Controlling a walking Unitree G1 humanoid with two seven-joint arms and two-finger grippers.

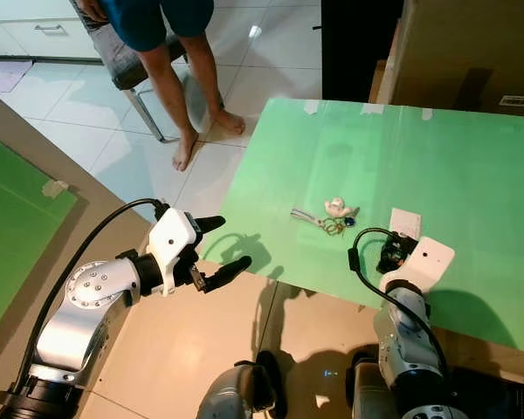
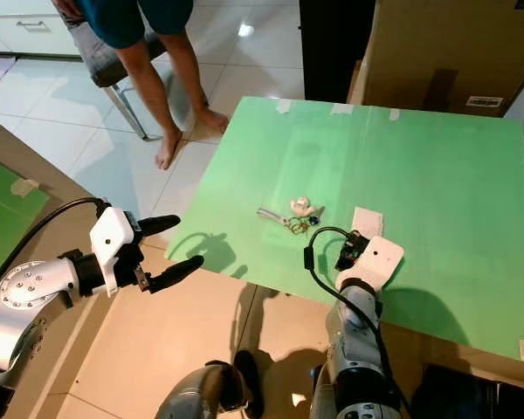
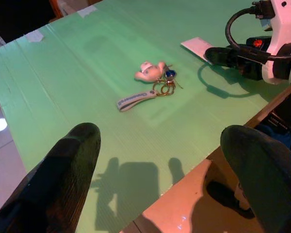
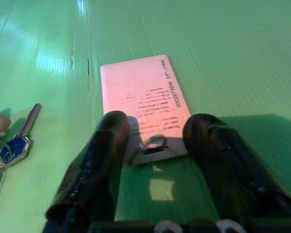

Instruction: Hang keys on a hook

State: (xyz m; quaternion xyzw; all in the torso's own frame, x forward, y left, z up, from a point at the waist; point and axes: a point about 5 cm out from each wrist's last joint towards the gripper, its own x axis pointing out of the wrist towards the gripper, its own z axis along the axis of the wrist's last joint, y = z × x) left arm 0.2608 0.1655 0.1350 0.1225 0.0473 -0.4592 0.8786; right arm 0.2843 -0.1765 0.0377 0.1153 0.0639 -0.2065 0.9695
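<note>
Keys closer to our right pincer

The keys (image 1: 327, 216) lie flat mid-counter (image 1: 472, 157), strap end toward our left. Our right pincer (image 1: 390, 255) sits just beside them, spread over a white card (image 4: 143, 104); our left pincer (image 1: 217, 249) hangs spread off the counter's edge.

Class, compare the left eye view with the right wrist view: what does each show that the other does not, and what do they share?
Left eye view alone: the left hand, open beside the table's near-left edge; a person's bare legs by a chair; the white tiled floor; the key bunch's white figurine and grey strap.

Right wrist view alone: the lines of print on the white card and the slot near its close end, lying between the open right hand's fingers.

Both share: the green table, the card, the blue-headed key and the right hand.
</note>
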